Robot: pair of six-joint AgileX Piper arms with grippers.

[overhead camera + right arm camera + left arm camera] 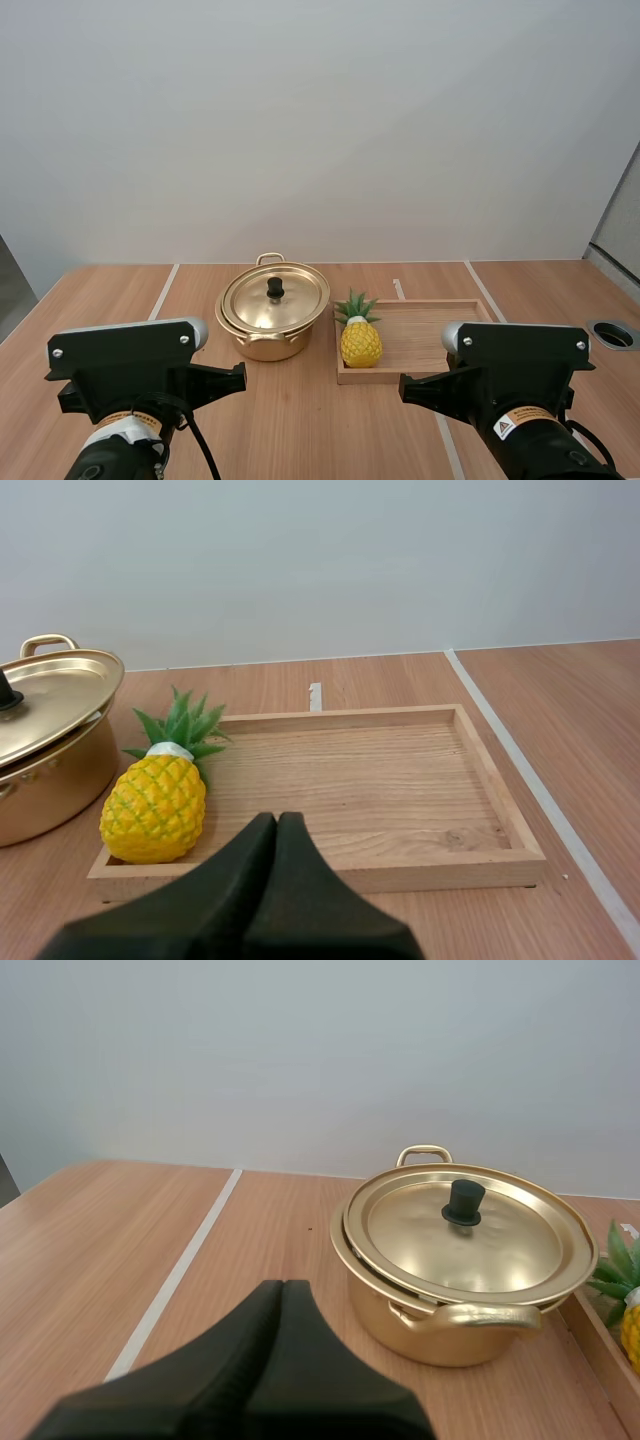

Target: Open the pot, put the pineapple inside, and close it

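Round golden pot (430, 1335), shiny lid (500, 1250) on. Knobbly yellow pineapple (155, 805) in flat wooden tray (380, 780). Empty left gripper (283, 1288), right gripper (277, 820): black wedges pinched together.

An orange sticker (521, 423) bearing a black-outlined warning triangle on its white end is showing on the right arm (520, 375) in the high view, its black print running too small to read. An orange-edged label (127, 420) is wrapping the left arm (125, 365), its lettering likewise illegible. No word or number is coming through legibly.
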